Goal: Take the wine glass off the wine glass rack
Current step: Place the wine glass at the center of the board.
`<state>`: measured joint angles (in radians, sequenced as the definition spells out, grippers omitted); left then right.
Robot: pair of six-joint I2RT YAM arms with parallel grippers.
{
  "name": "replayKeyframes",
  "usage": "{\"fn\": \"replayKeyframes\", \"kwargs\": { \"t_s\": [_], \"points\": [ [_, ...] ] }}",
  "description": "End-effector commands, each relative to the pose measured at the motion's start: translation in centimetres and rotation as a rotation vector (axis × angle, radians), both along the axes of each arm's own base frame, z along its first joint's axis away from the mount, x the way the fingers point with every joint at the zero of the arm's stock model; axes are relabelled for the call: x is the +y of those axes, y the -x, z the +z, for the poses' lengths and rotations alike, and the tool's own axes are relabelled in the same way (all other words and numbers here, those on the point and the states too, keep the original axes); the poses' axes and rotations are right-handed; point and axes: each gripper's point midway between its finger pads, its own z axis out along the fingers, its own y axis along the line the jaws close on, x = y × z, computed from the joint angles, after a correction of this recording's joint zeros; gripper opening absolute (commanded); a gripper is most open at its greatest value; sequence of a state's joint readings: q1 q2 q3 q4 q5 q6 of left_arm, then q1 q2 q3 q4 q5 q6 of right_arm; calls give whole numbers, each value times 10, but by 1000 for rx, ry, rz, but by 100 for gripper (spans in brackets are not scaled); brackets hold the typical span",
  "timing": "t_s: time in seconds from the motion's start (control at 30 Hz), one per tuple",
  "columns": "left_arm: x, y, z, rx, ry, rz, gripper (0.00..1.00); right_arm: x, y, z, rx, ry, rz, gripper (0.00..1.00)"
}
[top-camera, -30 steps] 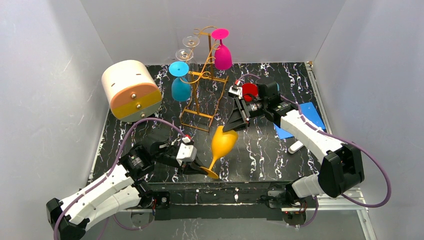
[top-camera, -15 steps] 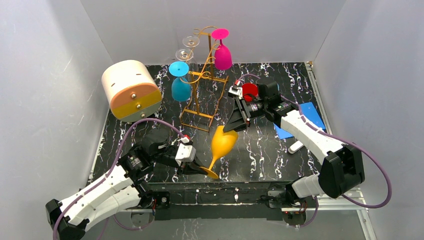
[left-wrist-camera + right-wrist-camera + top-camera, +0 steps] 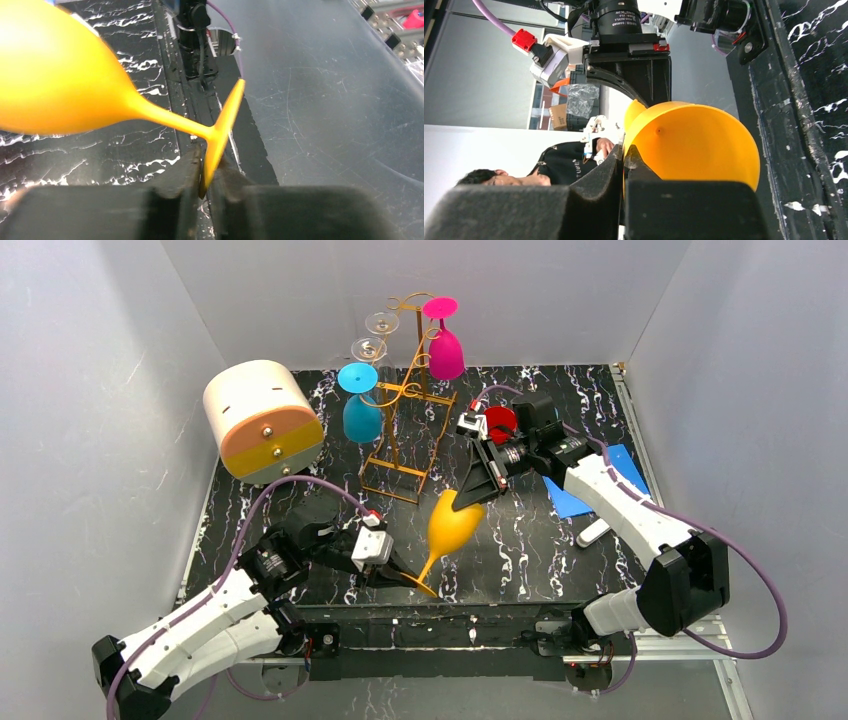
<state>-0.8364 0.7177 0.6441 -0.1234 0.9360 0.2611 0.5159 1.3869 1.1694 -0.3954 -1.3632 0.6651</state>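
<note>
1. Upper left of the top view: a cream-and-orange cylindrical box (image 3: 262,420) lies on its side on the black marbled table (image 3: 530,540).
2. Lower left of centre: the left claw (image 3: 204,172) is clenched on the yellow wine glass (image 3: 450,525), pinching the edge of its flat foot between the fingers.
3. Upper centre: the wine glass rack (image 3: 405,410) stands on the table. A blue glass (image 3: 360,415), a pink glass (image 3: 446,352) and two clear glasses (image 3: 372,335) hang upside down from it.
4. Centre, just below the rack: the yellow wine glass is off the rack. It is tilted, with the bowl toward the upper right and the foot toward the lower left, and is held between both claws.
5. Right of centre: the right claw (image 3: 624,157) is clamped on the rim of the yellow bowl.
6. Right: a blue flat sheet (image 3: 612,462) lies on the table, partly under the right arm.
</note>
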Motion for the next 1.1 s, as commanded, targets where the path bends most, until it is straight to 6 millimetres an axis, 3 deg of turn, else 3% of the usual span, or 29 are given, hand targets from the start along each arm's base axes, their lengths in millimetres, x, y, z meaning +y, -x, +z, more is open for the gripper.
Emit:
{"fn": "replayKeyframes", "kwargs": {
  "t_s": [0.0, 0.37, 0.6, 0.73, 0.83, 1.07],
  "points": [
    [-2, -26, 5, 10, -13, 165, 18, 1, 2, 12, -78, -19, -11, 1],
    [6, -19, 11, 41, 4, 181, 57, 7, -11, 7, -145, 15, -99, 1],
    [9, -26, 12, 22, 3, 233, 72, 8, -20, -2, -170, 64, -173, 1],
    [17, -56, 9, -22, -12, 416, 98, 8, -28, -9, -206, 107, -233, 1],
    [30, -83, 6, -48, -24, 598, 98, 6, -35, -15, -260, 143, -288, 1],
    [57, -115, 17, -12, 28, 888, 98, -7, -61, -27, -419, 249, -486, 1]
  ]
}}
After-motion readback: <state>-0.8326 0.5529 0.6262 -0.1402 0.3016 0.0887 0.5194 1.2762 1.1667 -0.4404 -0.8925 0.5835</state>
